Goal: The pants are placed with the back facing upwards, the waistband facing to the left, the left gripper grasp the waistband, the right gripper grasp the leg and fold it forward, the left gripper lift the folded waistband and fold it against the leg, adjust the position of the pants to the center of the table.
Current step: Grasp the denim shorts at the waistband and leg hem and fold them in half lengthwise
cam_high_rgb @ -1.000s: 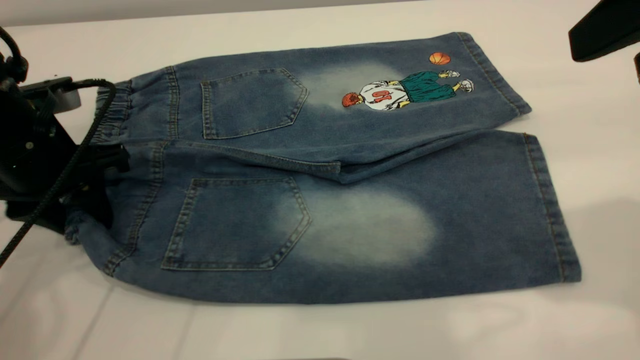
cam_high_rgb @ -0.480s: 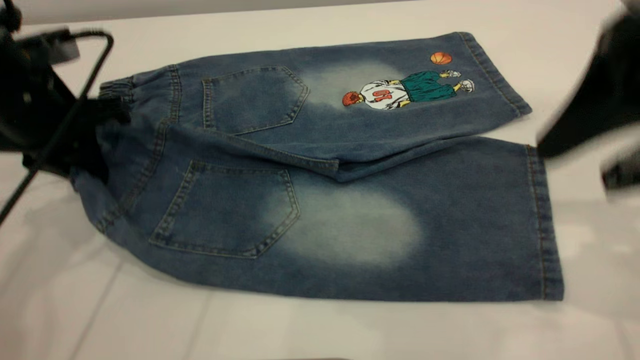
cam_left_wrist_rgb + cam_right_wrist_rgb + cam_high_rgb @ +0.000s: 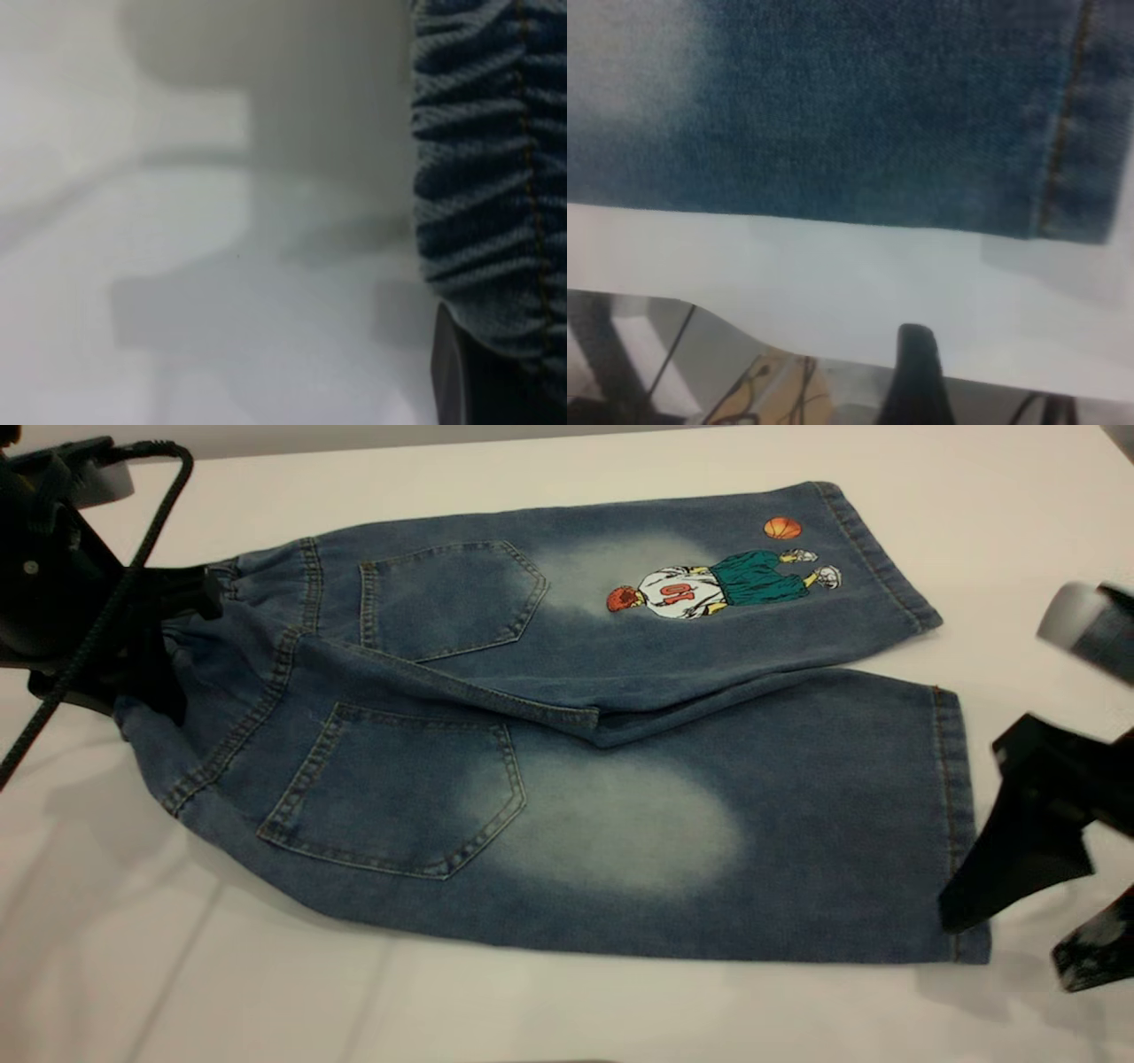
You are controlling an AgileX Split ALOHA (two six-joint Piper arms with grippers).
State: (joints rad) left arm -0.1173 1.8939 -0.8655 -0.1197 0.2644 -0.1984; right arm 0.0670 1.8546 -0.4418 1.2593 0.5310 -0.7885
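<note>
White table (image 3: 567,1010); left wrist alone shows ruched waistband (image 3: 487,177) close.

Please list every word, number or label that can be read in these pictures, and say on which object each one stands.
"10" (red digits, lying sideways): on the white jersey of the basketball-player print on the far leg of the pants.
No other text is readable: none on the waistband, the table, the left gripper or the right gripper.
</note>
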